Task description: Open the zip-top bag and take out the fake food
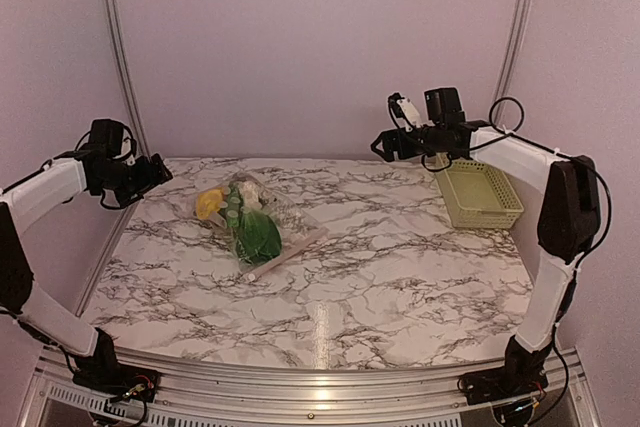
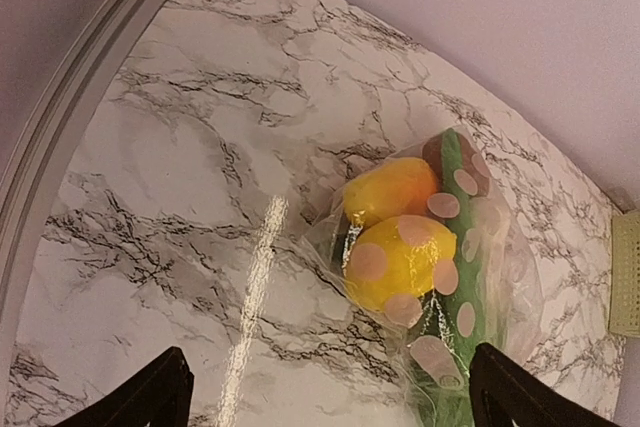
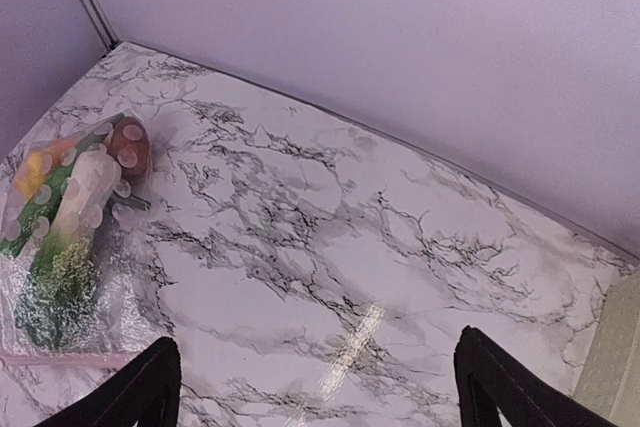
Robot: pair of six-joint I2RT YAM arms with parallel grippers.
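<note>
Two grippers hang above the marble table (image 1: 400,267), neither touching anything. The left gripper (image 1: 158,173) is released, its two dark fingers spread wide with marble and part of the bag below showing between them. Ahead of it and lower, nearer its right finger (image 2: 510,392) than its left, lies the one zip-top bag (image 1: 250,219), flat on the table and apart from both hands. The bag is clear and crinkly, and the only print on it is a scatter of pale round dots. Its whitish-pink zip strip (image 1: 285,254) runs along the edge farthest from this gripper. The fake food is all inside the bag, and five pieces can be told apart: one yellow lemon (image 2: 400,262), one yellow-orange piece (image 2: 390,189) touching it on the far side, one long green pod (image 2: 462,277) beside both, one brown round piece (image 3: 128,145) at the pod's far end, and one leafy green (image 1: 258,235) toward the zip strip. Whether more pieces sit beneath these cannot be told. The right gripper (image 1: 385,144) is also released and holds nothing. From this gripper the bag lies well apart, ahead and beyond its left finger (image 3: 140,392). One pale green slatted basket (image 1: 482,194) sits on the table behind and below it, toward its right side.
</note>
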